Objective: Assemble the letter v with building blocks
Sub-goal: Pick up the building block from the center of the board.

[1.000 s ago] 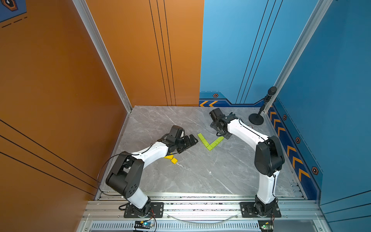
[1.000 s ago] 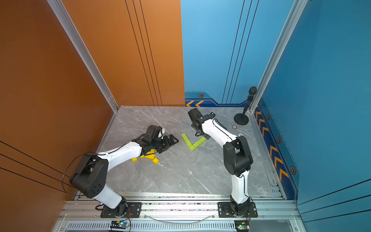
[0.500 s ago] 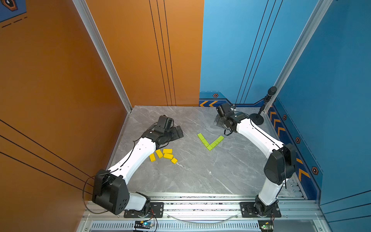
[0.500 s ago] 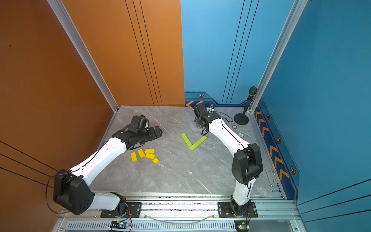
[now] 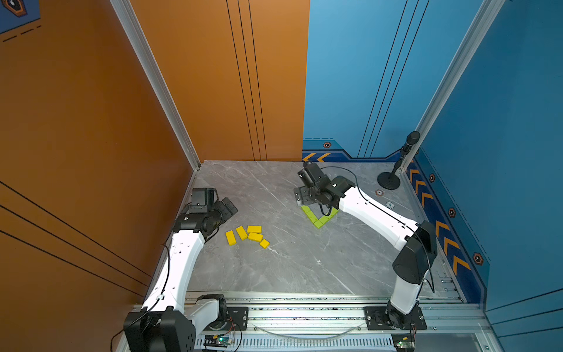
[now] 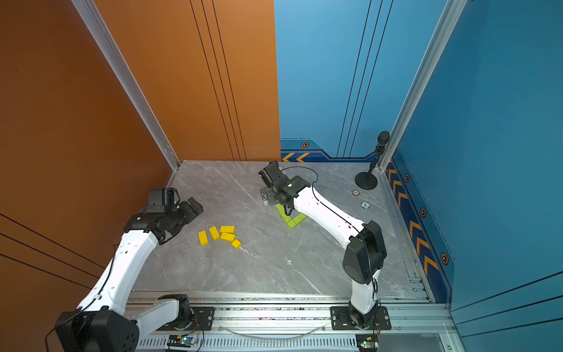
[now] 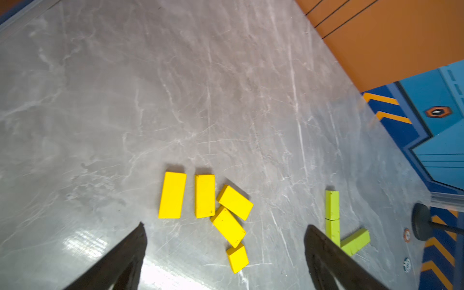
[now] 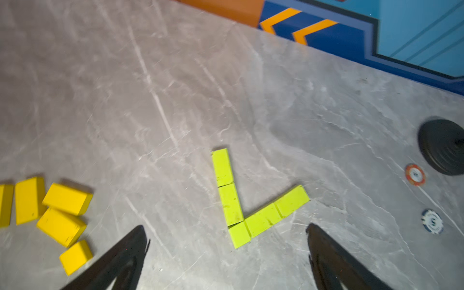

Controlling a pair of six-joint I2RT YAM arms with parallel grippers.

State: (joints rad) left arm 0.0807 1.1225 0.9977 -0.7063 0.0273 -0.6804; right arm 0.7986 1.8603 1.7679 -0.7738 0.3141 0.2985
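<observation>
The right fingers point(image 8: 118, 261) and left fingers point(image 7: 120, 258) stood wide, empty. Hovering over the green V point(image 8: 229, 206), the right arm might knock its blocks askew on a low sweep.

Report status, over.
Both jaws open, empty. Green V laid flat, five blocks. Yellow blocks loose, apart from it. Nothing in the way.

Loose blocks point(image 5: 255, 236) left of block V point(image 5: 312, 217)
</observation>
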